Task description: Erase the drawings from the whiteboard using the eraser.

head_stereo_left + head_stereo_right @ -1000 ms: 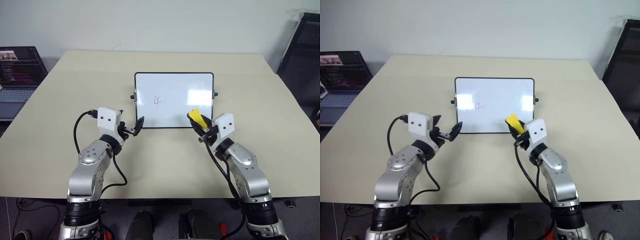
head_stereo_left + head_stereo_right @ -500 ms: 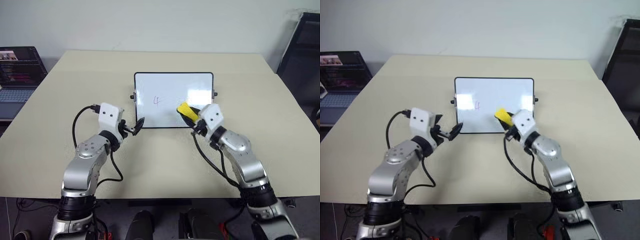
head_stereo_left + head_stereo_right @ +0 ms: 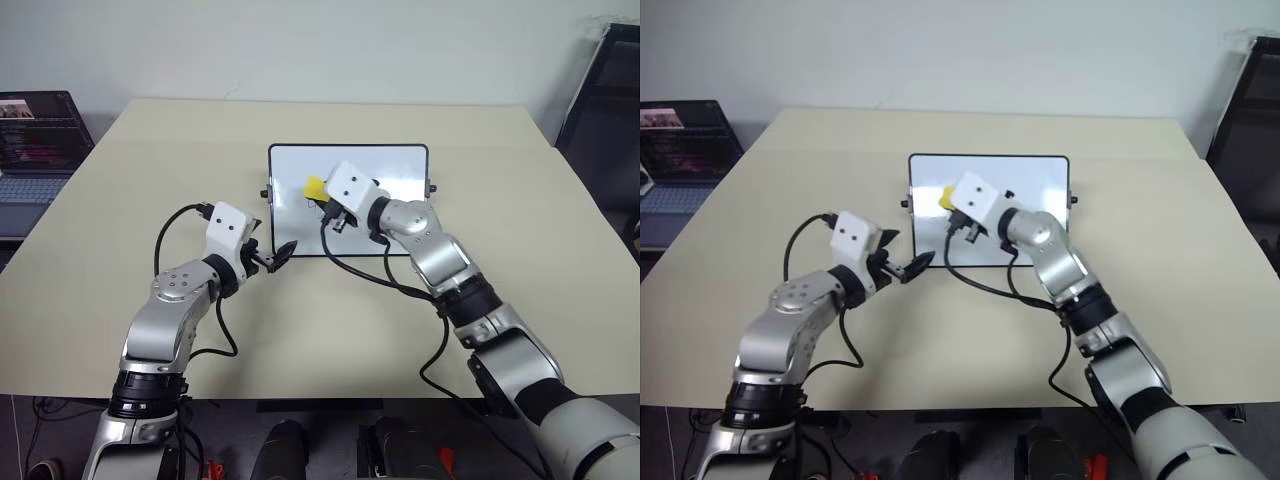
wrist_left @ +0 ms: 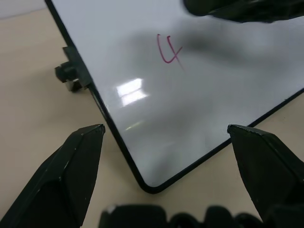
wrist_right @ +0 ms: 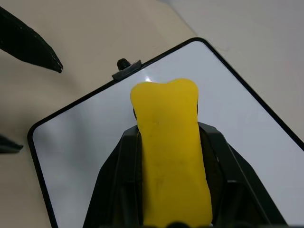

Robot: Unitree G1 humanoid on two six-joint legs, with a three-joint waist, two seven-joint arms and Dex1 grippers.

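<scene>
my right tool is clamped on the yellow eraser over the whiteboard, left tool wide open at its corner

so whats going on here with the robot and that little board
The robot's right gripper is shut on the yellow eraser, holding it over the left part of the whiteboard standing on the table. A reddish "4" is still on the board, so the drawings aren't all wiped yet. The left gripper sits open at the board's lower left corner.
</scene>
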